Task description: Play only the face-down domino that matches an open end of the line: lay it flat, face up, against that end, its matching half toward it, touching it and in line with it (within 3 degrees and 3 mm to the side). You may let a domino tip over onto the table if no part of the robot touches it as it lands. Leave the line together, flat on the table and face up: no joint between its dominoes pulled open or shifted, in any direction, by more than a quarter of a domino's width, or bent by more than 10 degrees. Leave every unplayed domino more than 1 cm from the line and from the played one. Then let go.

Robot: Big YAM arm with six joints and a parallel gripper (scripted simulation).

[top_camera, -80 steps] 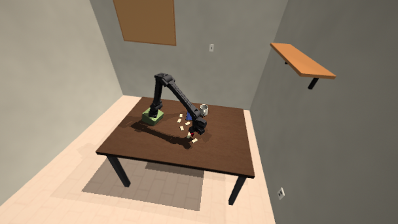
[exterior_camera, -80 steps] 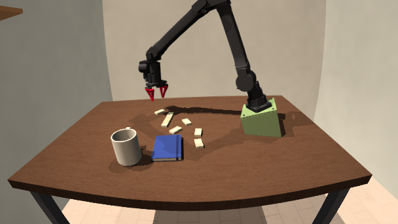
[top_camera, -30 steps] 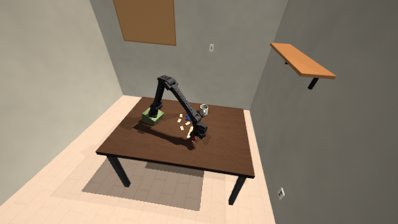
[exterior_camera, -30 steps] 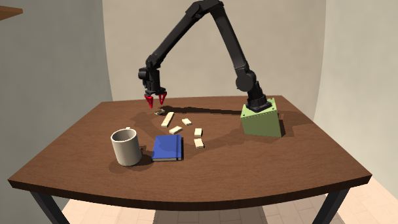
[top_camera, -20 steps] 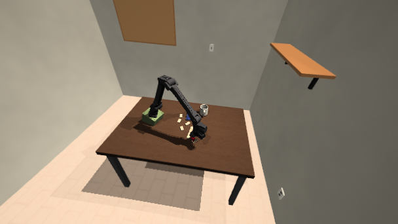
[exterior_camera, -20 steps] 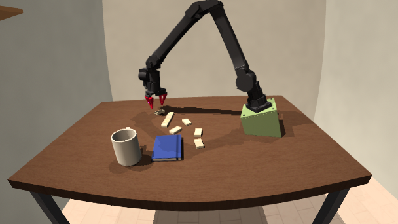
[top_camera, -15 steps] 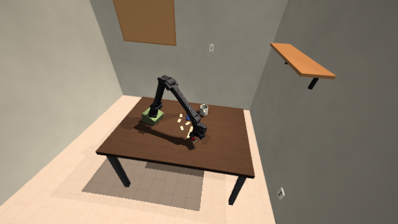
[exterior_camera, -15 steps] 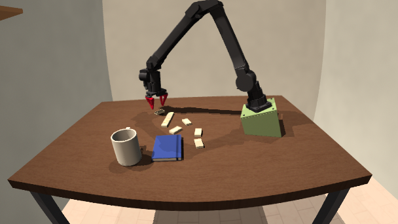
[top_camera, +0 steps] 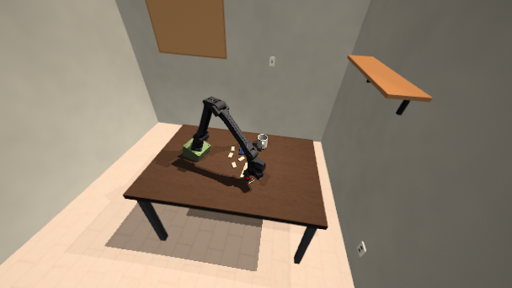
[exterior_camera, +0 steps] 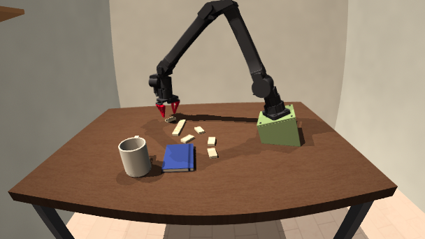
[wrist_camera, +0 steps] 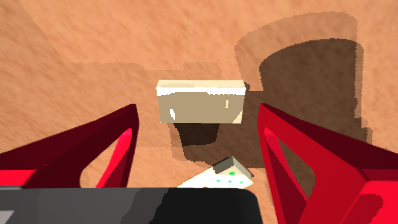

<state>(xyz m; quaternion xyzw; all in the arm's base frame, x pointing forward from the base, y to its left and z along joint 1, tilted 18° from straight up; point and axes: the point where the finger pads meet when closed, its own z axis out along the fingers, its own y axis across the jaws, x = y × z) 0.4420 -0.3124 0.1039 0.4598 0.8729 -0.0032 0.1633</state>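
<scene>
- Mug [top_camera: 262,141] [exterior_camera: 135,157]: upright at the exterior view's left, well apart from the work.
- Claw [top_camera: 248,178] [exterior_camera: 169,114] [wrist_camera: 198,113]: points down, its red fingers spread wide with nothing clamped between them.
- Domino [top_camera: 251,180] [exterior_camera: 170,119] [wrist_camera: 201,102]: the likely piece to play, ahead of the fingertips and roughly centred between them in the wrist view. Its long axis runs from one finger toward the other, so closing would meet its short ends. It looks tipped up rather than flat, though the shading leaves this uncertain; pips cannot be read.
- Line [top_camera: 244,169] [exterior_camera: 179,127] [wrist_camera: 220,179]: lies just beside the piece, its near end set obliquely to it in the wrist view. The next move probably calls for lowering straight and gripping without brushing this end; a turn into line would follow.
- Book [top_camera: 242,151] [exterior_camera: 178,157]: blue, flat, on the mug's side of the line.
- Spare dominoes [top_camera: 230,155] [exterior_camera: 211,141]: four lie separately to the right of the line or between it and the book, to be left apart.
- Arm [top_camera: 237,130] [exterior_camera: 190,40]: the only one, reaching over from its green base [top_camera: 195,153] [exterior_camera: 279,134] at the right.

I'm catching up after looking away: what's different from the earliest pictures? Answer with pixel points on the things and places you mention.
The tool [top_camera: 248,178] [exterior_camera: 169,114] [wrist_camera: 198,113] has come down toward the domino [top_camera: 251,181] [exterior_camera: 170,119] [wrist_camera: 200,107] beyond the line's far end in the exterior view. That domino now looks darker there; whether its tilt changed, I can't tell. Nothing was taken hold of. The line [exterior_camera: 179,128], mug [top_camera: 262,143] [exterior_camera: 135,158] and blue notebook [exterior_camera: 177,157] stayed put.
</scene>
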